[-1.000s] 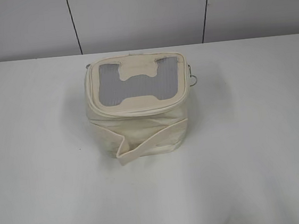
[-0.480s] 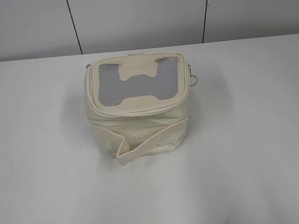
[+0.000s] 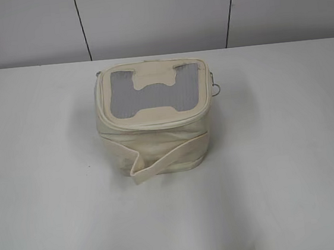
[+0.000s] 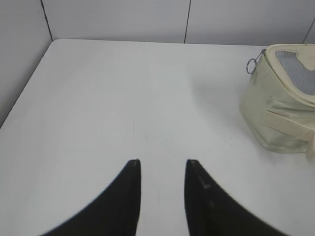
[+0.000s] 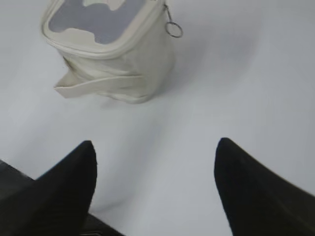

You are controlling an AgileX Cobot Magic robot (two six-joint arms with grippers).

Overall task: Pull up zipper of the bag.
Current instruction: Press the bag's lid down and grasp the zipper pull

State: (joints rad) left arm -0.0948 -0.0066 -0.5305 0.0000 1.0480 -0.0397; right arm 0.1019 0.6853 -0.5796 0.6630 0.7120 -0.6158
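Zipper (image 3: 155, 124) work has not begun, judging by how both arms stand clear of the bag (image 3: 152, 119). The right end effector (image 5: 155, 169) has its two dark fingers spread wide and grasps nothing; it hovers over bare bench (image 3: 282, 196), with the bag beyond it, and shows only as a dark sliver at the right edge in the exterior view. The left end effector (image 4: 162, 174) has a narrower gap between its fingers, also released, over the left part of the bench, well apart from the bag. The bag stands upright at mid-bench, nearer the far edge, strap (image 3: 167, 159) across its near side. A silver ring pull (image 5: 173, 29) hangs at its right rear corner, another ring (image 4: 252, 65) at its left rear. This looks like the approach step; next, one end effector likely must reach a ring and pinch it while the other steadies the bag.
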